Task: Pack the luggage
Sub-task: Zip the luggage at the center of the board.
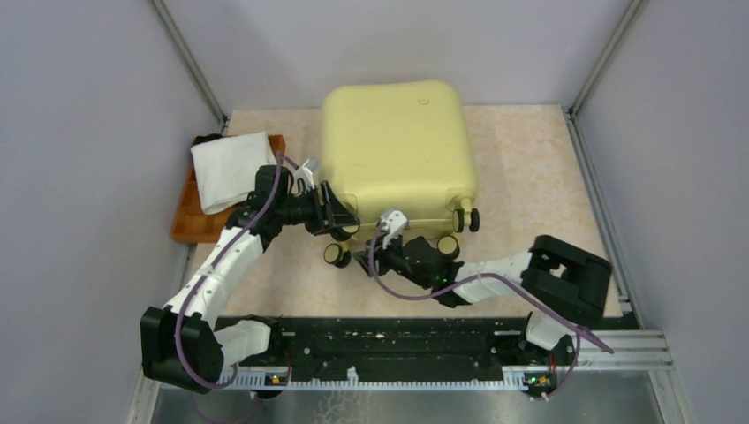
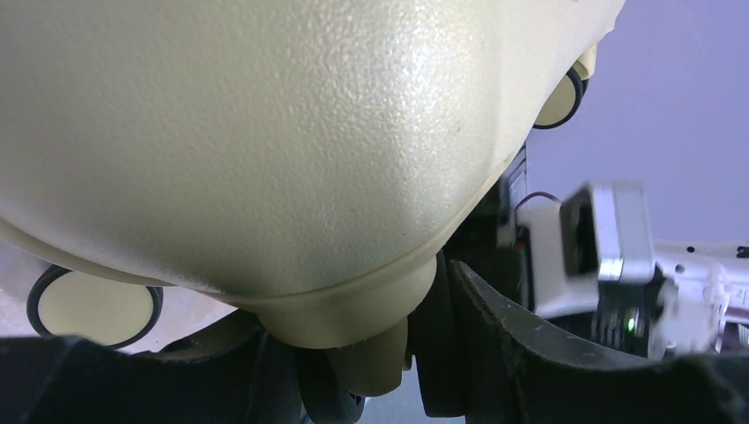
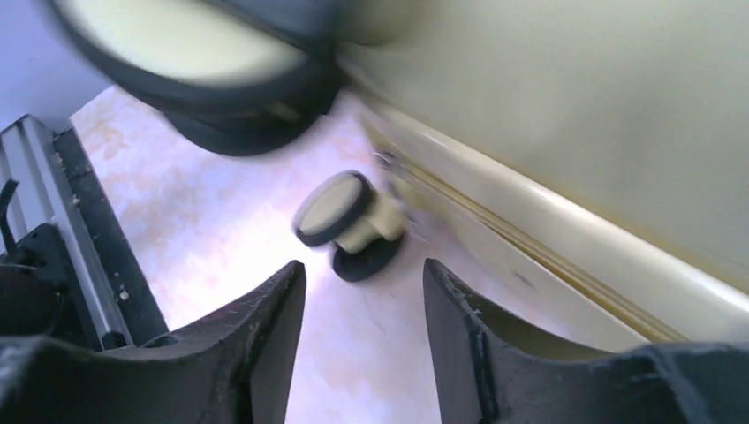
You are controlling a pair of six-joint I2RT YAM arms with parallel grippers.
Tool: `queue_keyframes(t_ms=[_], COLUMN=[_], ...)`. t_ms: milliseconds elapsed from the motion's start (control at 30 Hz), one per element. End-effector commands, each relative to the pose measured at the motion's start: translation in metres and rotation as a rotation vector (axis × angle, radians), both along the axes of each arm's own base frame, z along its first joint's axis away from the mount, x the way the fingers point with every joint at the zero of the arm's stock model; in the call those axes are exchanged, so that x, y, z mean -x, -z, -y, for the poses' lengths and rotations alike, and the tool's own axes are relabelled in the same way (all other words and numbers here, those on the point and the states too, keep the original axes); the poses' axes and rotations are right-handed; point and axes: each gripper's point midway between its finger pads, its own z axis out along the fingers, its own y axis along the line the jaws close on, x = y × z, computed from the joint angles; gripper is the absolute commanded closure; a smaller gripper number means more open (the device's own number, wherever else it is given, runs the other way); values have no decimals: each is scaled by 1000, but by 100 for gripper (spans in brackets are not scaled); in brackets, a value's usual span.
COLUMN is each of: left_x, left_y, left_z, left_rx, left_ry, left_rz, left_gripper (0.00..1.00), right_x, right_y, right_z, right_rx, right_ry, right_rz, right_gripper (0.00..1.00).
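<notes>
Pale yellow pebbled hard-shell luggage lies shut mid-surface, wheels nearest; right hand released, black fingers empty; left hand straddles its rounded corner, can't tell if clamped.

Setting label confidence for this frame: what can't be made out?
Luggage interior: top view, shell covers it.
Left tool contact: left wrist view, luggage corner fills the frame.
Near wheel: right wrist view, blurred, cut by top edge.
Tray contents: top view, cloth covers it.
</notes>
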Motion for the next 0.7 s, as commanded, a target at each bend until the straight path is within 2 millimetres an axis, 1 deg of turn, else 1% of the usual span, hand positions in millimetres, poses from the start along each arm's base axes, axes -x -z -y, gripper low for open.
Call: queue_keyframes(t_ms=[0,67,167,267,333,367,433,467,500,567,600,667], left_x=[21,22,25,37,46,51,56,56,56,55,54,53], left_y=[-91,-83,-74,-70,-68,-69,-71,-73,-74,-77,-78,-83], left_z=[31,30,32,39,48,52,56,56,56,55,54,51], left_rx=[190,175,132,106,109,117,124,120,114,97,90,60], left_ry=[326,342,377,437,484,511,546,555,566,577,582,601], left_rz=[445,441,466,514,529,534,546,559,571,600,612,660], left_gripper=[100,100,100,100,100,95,65,52,35,5,2,1], right_x=[-28,-34,-45,-62,-77,-86,-104,-116,-126,-144,-153,-165], right_y=[-22,-14,-20,-26,-35,-39,-46,-53,-56,-59,-60,-60], right_z=[75,109,151,179,193,201,215,223,231,247,256,277], right_rx=[-138,-113,-139,-151,-149,-146,-134,-136,-130,-115,-107,-89], right_ry=[234,319,403,453,476,491,515,530,544,578,603,661], right_rz=[-125,-161,-166,-176,-161,-154,-134,-122,-124,-127,-124,-129], right_gripper=[47,47,47,45,45,45,45,45,46,47,47,47])
